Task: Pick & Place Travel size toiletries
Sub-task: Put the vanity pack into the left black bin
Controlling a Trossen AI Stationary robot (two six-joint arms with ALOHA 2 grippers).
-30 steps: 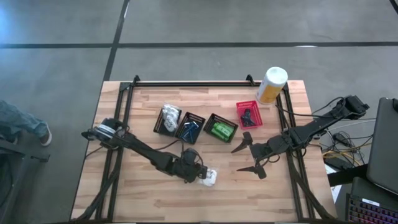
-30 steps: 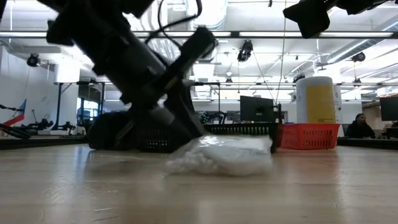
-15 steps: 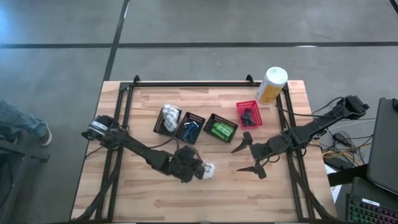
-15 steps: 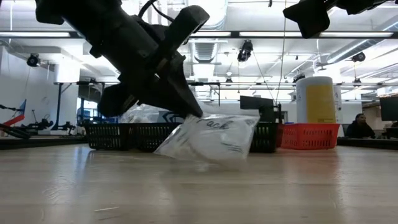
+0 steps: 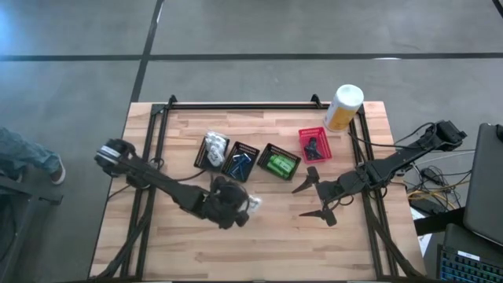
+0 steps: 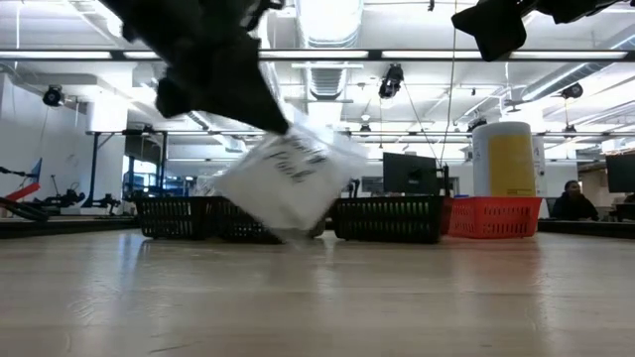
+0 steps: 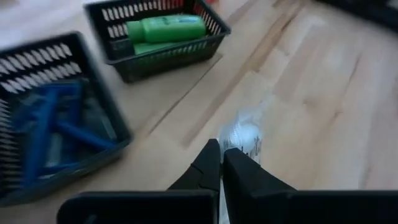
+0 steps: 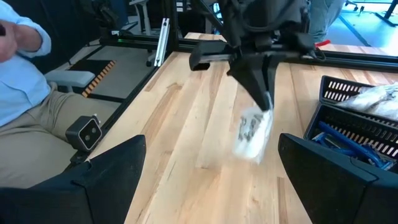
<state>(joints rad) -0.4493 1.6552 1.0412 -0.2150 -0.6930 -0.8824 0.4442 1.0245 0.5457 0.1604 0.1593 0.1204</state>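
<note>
Lifted clear of the worktop (image 5: 157, 244) now, the white clear-wrapped lump (image 6: 288, 178) that lay flat a second ago hangs in the air, and it has travelled toward the row of baskets. We see it dangle by one edge from the left gripper (image 7: 221, 157), whose fingers are pinched tight on the wrapper. From above, the lump (image 5: 253, 203) sits just in front of the blue-filled black basket (image 5: 240, 160), near it but not yet over it. The right wrist camera shows the same: the lump (image 8: 253, 132) swinging below the left gripper (image 8: 264, 93), apart from the wood.

We judge the step in hand to be the carry: the pick is done and the placing is not. Beside the blue-filled black basket, on the side away from the canister (image 5: 343, 107), another black basket (image 5: 213, 149) already holds white wrapped lumps, so we take that one as the likely goal. The next move then calls for carrying the lump across and past the blue-filled black basket, keeping it high enough that the loose bottom clears the mesh rims, then lowering and letting go only once it hangs inside the walls.

The green-filled black basket (image 5: 279, 162) and the red basket (image 5: 313, 145) stand on the canister side of the blue-filled one. The right gripper (image 5: 317, 198) waits beyond them, fingers spread wide, holding nothing.
</note>
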